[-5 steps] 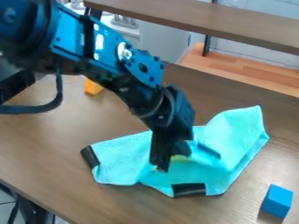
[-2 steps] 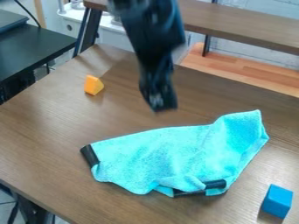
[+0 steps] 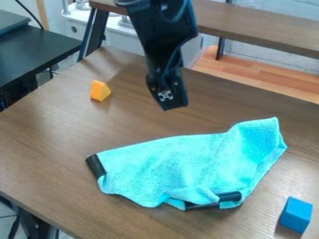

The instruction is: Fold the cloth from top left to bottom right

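I have lifted my black two-finger pincer [image 3: 171, 103] clear of the rumpled, part-folded turquoise fabric cloth [image 3: 177, 165], though how wide it stands I cannot tell.

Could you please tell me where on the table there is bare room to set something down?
The widest bare patch of table lies left of the cloth, below the orange block. Another lies beyond the cloth, but the gripper hangs there. It is tighter between the cloth and the blue block.
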`<state>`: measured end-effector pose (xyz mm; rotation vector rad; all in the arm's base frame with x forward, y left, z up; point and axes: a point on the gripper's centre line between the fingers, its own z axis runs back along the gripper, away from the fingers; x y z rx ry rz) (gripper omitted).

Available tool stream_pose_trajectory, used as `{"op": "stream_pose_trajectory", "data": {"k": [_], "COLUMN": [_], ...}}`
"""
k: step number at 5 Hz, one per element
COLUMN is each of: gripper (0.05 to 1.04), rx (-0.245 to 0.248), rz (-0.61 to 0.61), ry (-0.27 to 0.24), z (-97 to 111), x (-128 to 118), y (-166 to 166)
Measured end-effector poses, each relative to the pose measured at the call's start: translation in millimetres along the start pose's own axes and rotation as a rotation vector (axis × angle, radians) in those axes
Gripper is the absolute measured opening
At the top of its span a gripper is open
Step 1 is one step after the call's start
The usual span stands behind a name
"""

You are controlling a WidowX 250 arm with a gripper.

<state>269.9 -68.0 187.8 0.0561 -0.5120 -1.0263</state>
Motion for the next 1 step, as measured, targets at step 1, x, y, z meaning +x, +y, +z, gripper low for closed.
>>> {"op": "stream_pose_trajectory", "data": {"k": [1], "gripper": [1.000], "rx": [0.000], "rz": [0.000], "ry": [0.000], "z": [-0.3], "x": [-0.2], "y": [-0.1]}}
